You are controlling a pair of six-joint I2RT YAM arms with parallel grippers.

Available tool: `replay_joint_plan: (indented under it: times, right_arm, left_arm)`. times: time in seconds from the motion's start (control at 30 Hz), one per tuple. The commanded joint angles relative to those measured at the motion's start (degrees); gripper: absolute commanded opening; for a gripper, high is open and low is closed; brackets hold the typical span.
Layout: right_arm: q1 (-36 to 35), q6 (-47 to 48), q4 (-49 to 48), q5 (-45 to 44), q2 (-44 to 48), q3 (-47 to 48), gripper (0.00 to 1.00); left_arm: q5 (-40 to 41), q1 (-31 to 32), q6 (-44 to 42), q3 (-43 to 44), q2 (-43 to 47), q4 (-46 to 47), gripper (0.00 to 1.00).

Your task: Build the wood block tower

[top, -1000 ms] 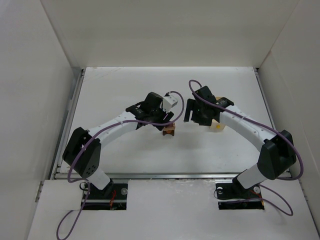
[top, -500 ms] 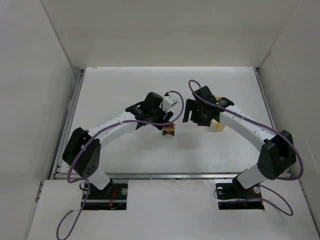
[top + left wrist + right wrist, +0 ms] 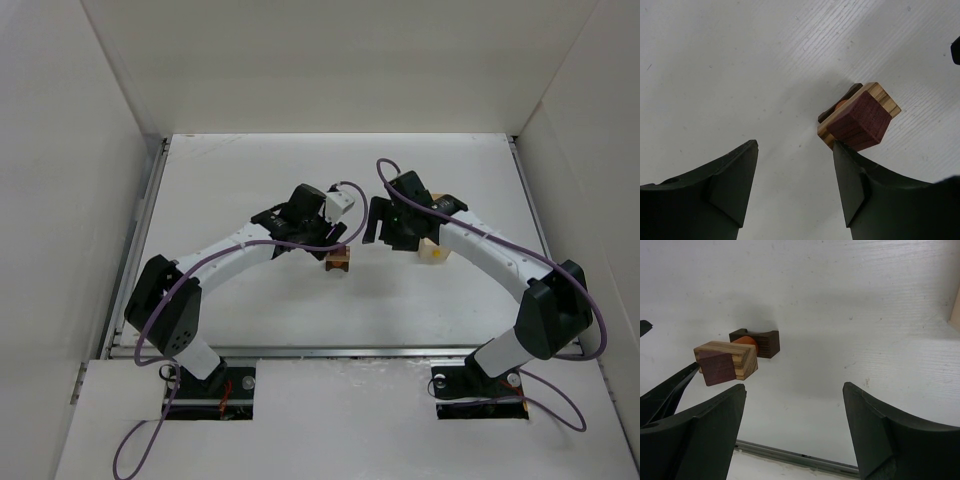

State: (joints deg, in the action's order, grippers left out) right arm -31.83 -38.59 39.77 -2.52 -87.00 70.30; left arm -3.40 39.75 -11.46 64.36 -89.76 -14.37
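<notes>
The wood block tower (image 3: 340,260) stands on the white table (image 3: 300,310), open room on its near side. My left gripper (image 3: 795,150) is part open, 1 finger (image 3: 847,170) just beside the tower's edge. My right gripper (image 3: 792,390) is spread wide, empty, close to a cream box (image 3: 433,250)

White table (image 3: 300,310) — plain white walls (image 3: 330,60) on three sides.

Light: bright and even from above, the white table (image 3: 300,310) looking pale, no glare anywhere.
Shadows: soft grey patch off the wood block tower (image 3: 860,117) toward 10 o'clock in the left wrist view; toward 12 o'clock in the right wrist view.
Focus: tower crisp; left gripper (image 3: 794,145) a touch soft at 6 o'clock.
</notes>
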Motion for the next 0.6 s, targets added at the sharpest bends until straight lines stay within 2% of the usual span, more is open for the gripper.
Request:
replay_joint_plan:
  times: [0.0,0.17,0.27,0.4,0.43,0.53,0.57]
  right_arm:
    - [0.4,0.4,-2.2,-0.3,0.3,-0.4,0.84]
    - [0.4,0.4,-0.5,-4.7,2.5,0.6,0.84]
    - [0.9,-0.2,0.1,-8.5,4.3,1.1,0.84]
    - [1.5,-0.7,3.2,-16.7,8.2,3.2,0.85]
    - [1.5,-0.7,4.2,-21.5,9.0,3.7,0.86]
    - [2.7,-2.1,8.0,-29.7,13.1,5.2,0.93]
    - [3.3,-2.7,8.7,-35.3,14.6,5.7,0.94]
  left_arm:
    - [1.2,0.2,0.7,1.2,2.8,0.4,0.58]
    - [7.0,-0.3,1.9,0.0,6.4,1.6,0.58]
    - [13.5,-0.3,2.5,-0.5,7.5,2.1,0.58]
    - [25.8,-1.6,3.8,-1.3,9.3,4.3,0.58]
    - [32.4,-2.2,4.9,-1.9,9.3,6.0,0.58]
    - [45.3,-5.9,6.2,-2.9,10.0,8.7,0.70]
    - [47.9,-7.0,7.8,-2.9,10.0,10.1,0.73]
